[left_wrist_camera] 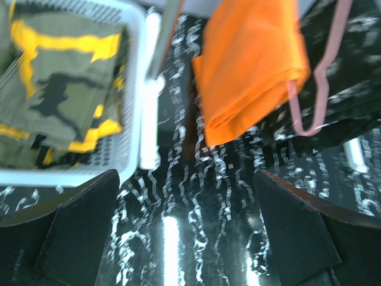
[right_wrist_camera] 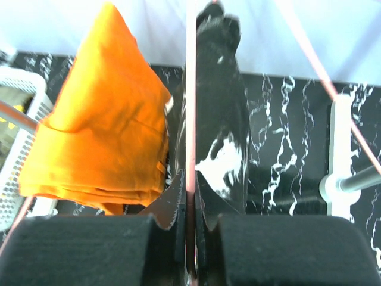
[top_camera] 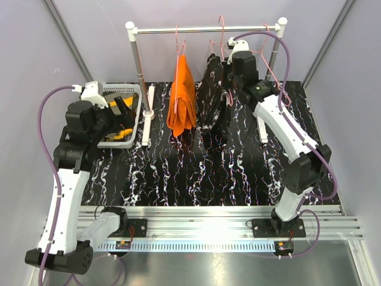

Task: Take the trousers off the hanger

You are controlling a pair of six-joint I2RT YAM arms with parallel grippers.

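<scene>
The orange trousers (top_camera: 181, 98) hang on a pink hanger (top_camera: 178, 42) from the rail (top_camera: 202, 28). The black speckled trousers (top_camera: 213, 89) hang just to their right. My right gripper (top_camera: 229, 74) is beside them, shut on their thin pink hanger wire (right_wrist_camera: 190, 89), with the black trousers (right_wrist_camera: 221, 101) and the orange trousers (right_wrist_camera: 101, 131) beyond the jaws. The olive-green and yellow trousers (left_wrist_camera: 56, 89) lie in the white basket (top_camera: 138, 113). My left gripper (left_wrist_camera: 187, 238) is open and empty, high over the table beside the basket (left_wrist_camera: 134, 107). The orange trousers (left_wrist_camera: 250, 65) hang ahead of it.
The white rack has feet on the table at the left (top_camera: 147, 116) and right (right_wrist_camera: 342, 149). An empty pink hanger (top_camera: 271, 65) hangs at the rail's right end. Grey walls close in the back and sides. The dark marbled table (top_camera: 196, 173) lies in front of the rack.
</scene>
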